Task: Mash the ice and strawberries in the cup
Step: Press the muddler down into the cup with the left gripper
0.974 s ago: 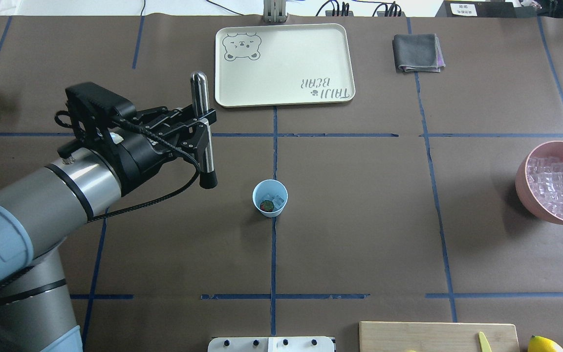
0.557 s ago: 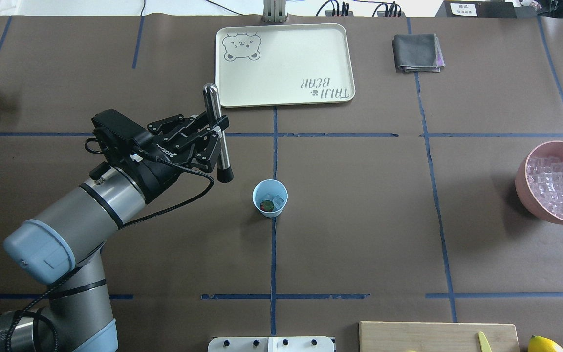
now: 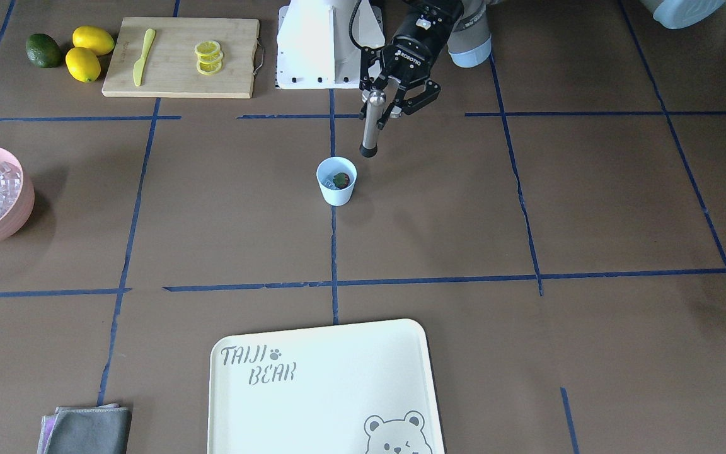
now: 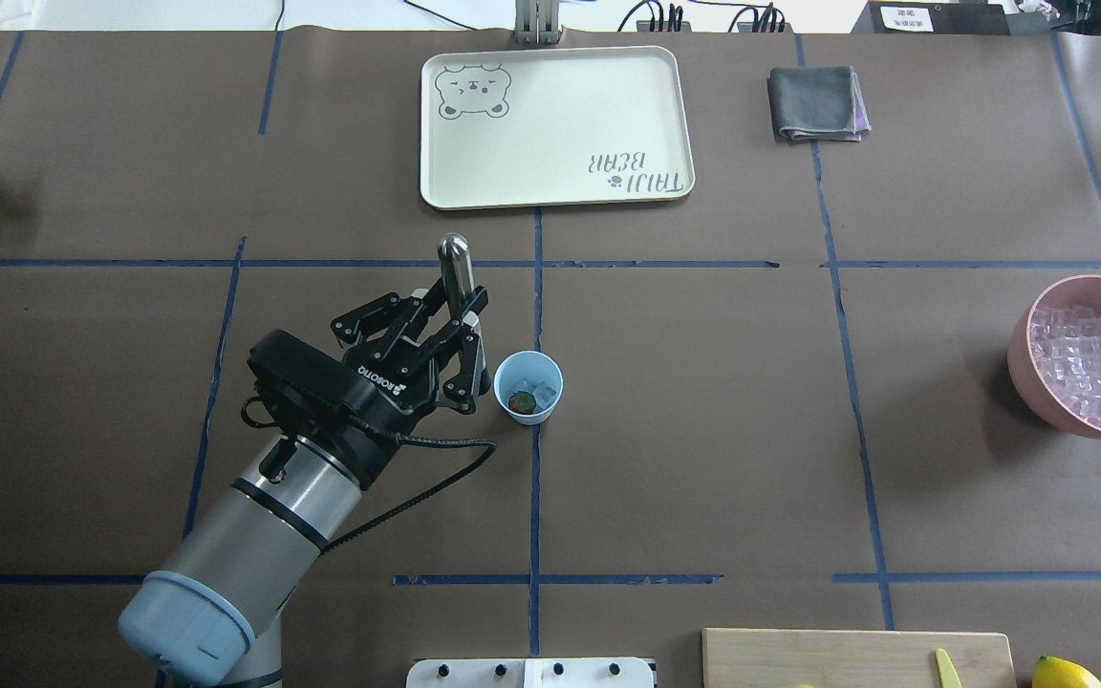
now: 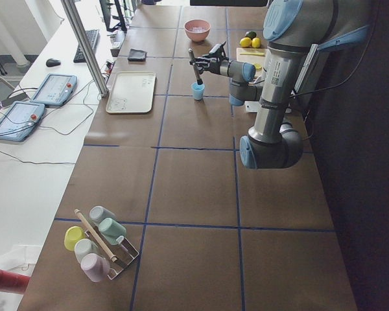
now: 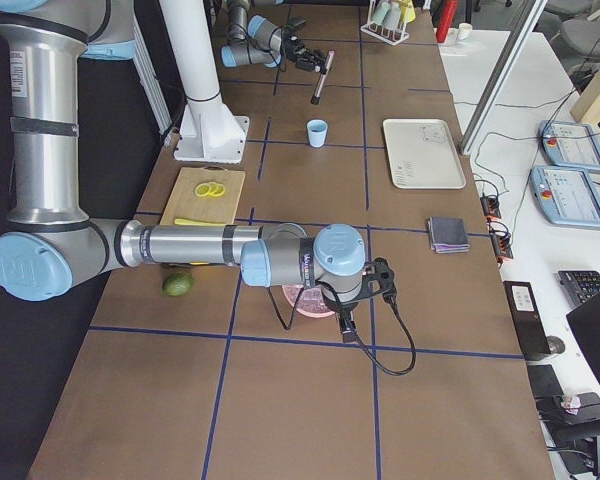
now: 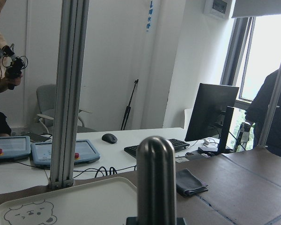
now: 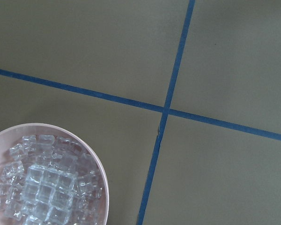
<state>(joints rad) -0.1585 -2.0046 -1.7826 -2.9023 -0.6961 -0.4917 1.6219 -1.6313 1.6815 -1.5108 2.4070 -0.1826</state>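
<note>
Gripping the muddler point(image 4: 460, 282) about mid-shaft, your left gripper point(image 4: 464, 327) has both fingers clamped on the steel. The muddler's long axis is near vertical with a slight tilt, rounded steel end up and black tip down. In the side views the tip hangs above rim height, and in the front view it is offset to the gripper's side of the cup, not inside.

Around that gripper, big to small:
- 1 cream tray point(image 4: 555, 124), ahead of the gripper on the far side from the robot, well apart.
- 1 cutting board point(image 3: 167, 75), back toward the robot and off to the gripper's right. It carries 1 yellow knife point(image 3: 140, 57) and a small stack of lemon slices point(image 3: 208, 57).
- 1 pink bowl point(image 4: 1022, 358), far to the gripper's right, heaped with clear cubes, too many to count. Your right gripper point(image 6: 344, 326) hangs over it. Its wrist view shows only bowl and table, but it's open.
- 1 folded grey cloth point(image 4: 816, 103), ahead and right, beside the tray.
- 1 cup point(image 3: 336, 193), upright with its mouth up, just right of the fingers and apart from them.
- 2 whole lemons point(image 3: 93, 40) and 1 dark green fruit point(image 3: 43, 50), beside the board.
- 1 strawberry point(image 4: 522, 402) in the cup, green top showing.
- ice point(image 4: 543, 389) in the cup beside the berry. A couple of cubes are visible, but the exact count is unclear.
</note>
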